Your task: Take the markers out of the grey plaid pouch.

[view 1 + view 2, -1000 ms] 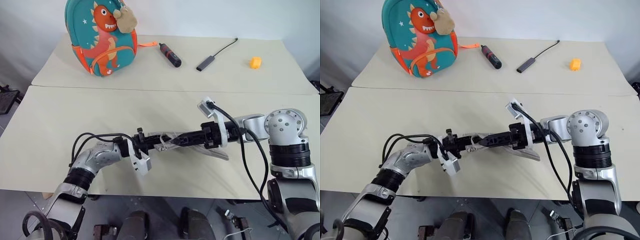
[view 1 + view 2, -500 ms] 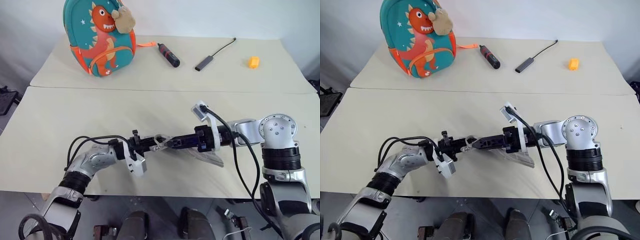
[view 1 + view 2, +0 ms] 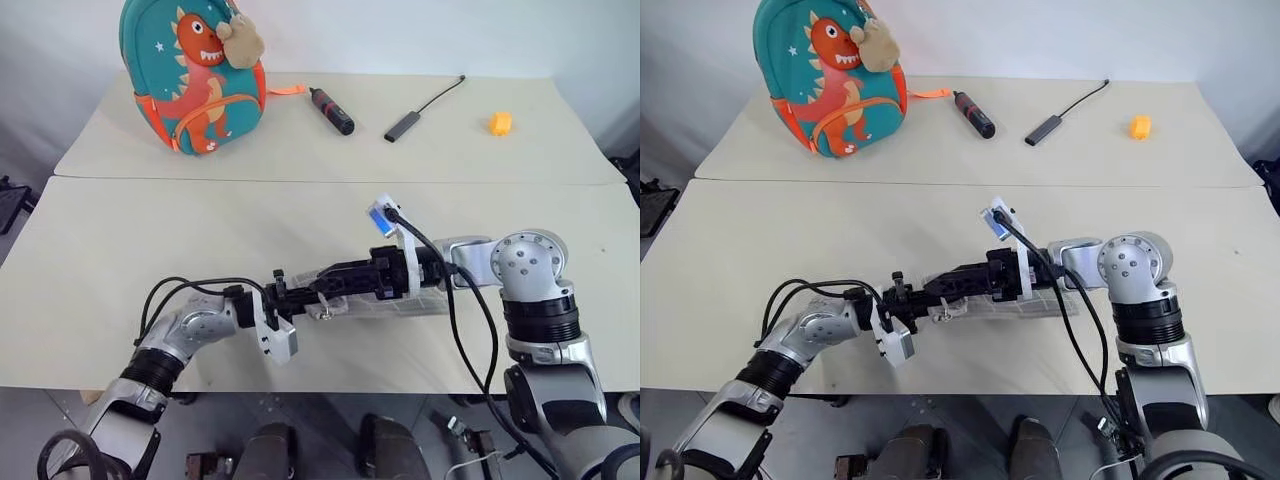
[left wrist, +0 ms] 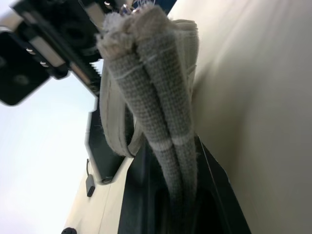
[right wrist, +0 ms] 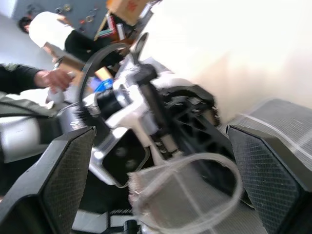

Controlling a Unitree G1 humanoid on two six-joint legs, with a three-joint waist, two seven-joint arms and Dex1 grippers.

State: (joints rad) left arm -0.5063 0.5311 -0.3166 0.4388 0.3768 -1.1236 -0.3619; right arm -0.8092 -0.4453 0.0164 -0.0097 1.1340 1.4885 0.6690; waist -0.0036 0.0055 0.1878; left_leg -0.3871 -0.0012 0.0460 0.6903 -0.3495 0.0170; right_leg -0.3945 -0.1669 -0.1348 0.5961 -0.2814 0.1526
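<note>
Pinching grey plaid pouch (image 3: 395,301) end, left tool (image 3: 300,300), right tool (image 3: 318,290) spread

From the head, I look forward and down through two side-by-side eyes over the tabletop (image 3: 120,250); both share the whole scene, from the teal backpack (image 3: 195,75) at the far edge to both arms meeting near me. My left wrist camera sits very close behind the grey plaid pouch (image 4: 156,97). My right wrist camera faces the left tool (image 5: 161,126), again very close.
</note>
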